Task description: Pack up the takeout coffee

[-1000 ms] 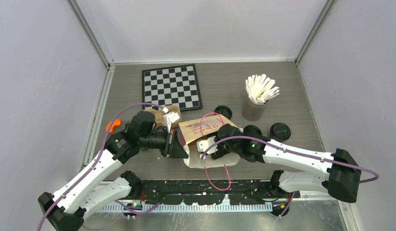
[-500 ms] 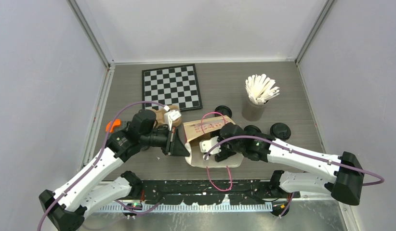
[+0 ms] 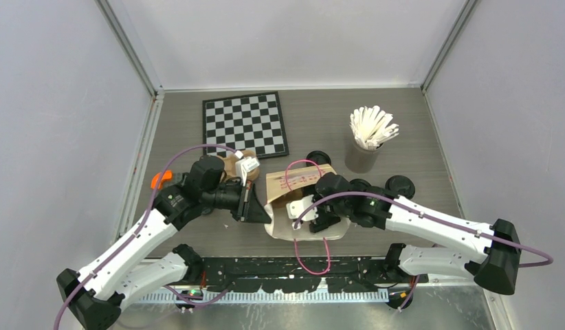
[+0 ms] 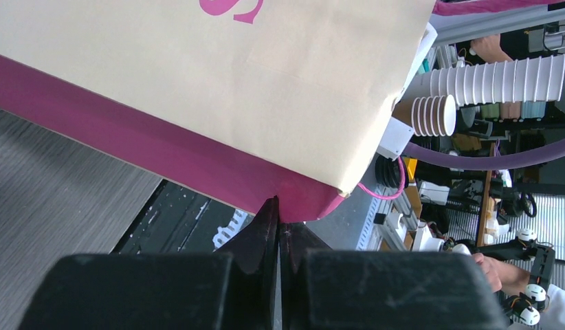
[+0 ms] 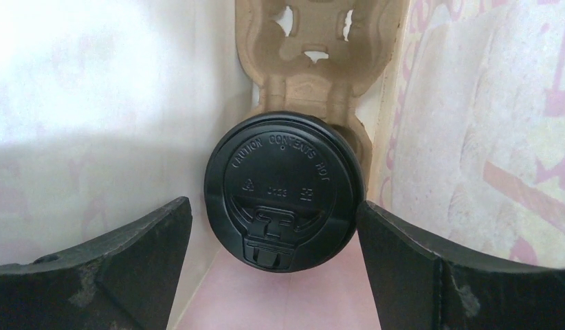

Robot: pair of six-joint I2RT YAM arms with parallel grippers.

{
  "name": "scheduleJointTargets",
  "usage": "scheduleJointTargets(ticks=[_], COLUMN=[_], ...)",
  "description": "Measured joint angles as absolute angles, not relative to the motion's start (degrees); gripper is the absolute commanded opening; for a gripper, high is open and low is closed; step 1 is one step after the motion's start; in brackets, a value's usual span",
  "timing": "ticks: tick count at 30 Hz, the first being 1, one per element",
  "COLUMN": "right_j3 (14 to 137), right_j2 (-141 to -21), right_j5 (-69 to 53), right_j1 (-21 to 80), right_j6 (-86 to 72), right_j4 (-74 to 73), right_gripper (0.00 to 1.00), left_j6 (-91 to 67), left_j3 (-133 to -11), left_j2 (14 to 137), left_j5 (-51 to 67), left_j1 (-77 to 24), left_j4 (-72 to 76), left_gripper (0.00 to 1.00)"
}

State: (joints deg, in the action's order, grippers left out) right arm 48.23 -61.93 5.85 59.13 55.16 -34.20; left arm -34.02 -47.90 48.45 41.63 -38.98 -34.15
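the left claw (image 4: 279, 214) is pinched tight on the magenta edge of the paper bag (image 4: 266, 89), mid-frame in the top view. the right claw (image 5: 274, 237) gapes wide inside the bag, holding nothing. between its fingers, untouched, a lidded black cup (image 5: 284, 192) sits in the pulp tray (image 5: 314, 41), centre of the right wrist view.

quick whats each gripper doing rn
left gripper: shut on the paper bag edge
right gripper: open, astride the lidded cup inside the bag
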Motion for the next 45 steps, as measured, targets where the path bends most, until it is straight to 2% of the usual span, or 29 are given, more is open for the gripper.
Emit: scheduleJointTargets(ticks=[11, 19, 25, 28, 34, 37, 40, 42, 45], right_j3=[48.5, 49.9, 51.2, 51.2, 51.2, 51.2, 51.2, 51.2, 51.2], right_j2=[-61.1, -60.6, -60.6, -60.6, -60.6, -60.6, -60.6, -60.6, -60.4], right_j5=[6.4, 6.0, 4.3, 3.7, 2.8, 2.4, 2.3, 2.3, 2.2], right_j1=[59.2, 59.3, 59.3, 59.3, 59.3, 59.3, 59.3, 59.3, 59.3], right_j6=[53.4, 51.7, 50.8, 50.4, 49.1, 48.8, 48.0, 47.6, 47.4], right_j4=[-35.4, -36.3, -38.7, -39.6, -40.8, -40.8, -40.8, -40.8, -40.6], right_gripper=[0.95, 0.91, 0.85, 0.76, 0.69, 0.61, 0.64, 0.62, 0.47], left_j6=[-34.0, -33.9, -33.9, -34.0, -34.0, -34.0, -34.0, -34.0, -34.0], left_j3=[-48.5, -48.5, -48.6, -48.7, -48.9, -48.9, -48.9, -48.9, -48.9], left_j2=[49.1, 49.2, 49.2, 49.2, 49.1, 49.1, 49.1, 49.1, 49.1], left_j5=[41.6, 41.6, 41.6, 41.5, 41.4, 41.4, 41.4, 41.4, 41.4], left_j1=[-39.0, -39.0, -39.0, -39.0, -39.0, -39.0, -39.0, -39.0, -39.0], left_j4=[-34.2, -34.2, -34.6, -34.8, -35.2, -35.6, -35.7, -35.7, -35.7], left_gripper=[0.03, 0.02, 0.02, 0.02, 0.02, 0.02, 0.02, 0.02, 0.02])
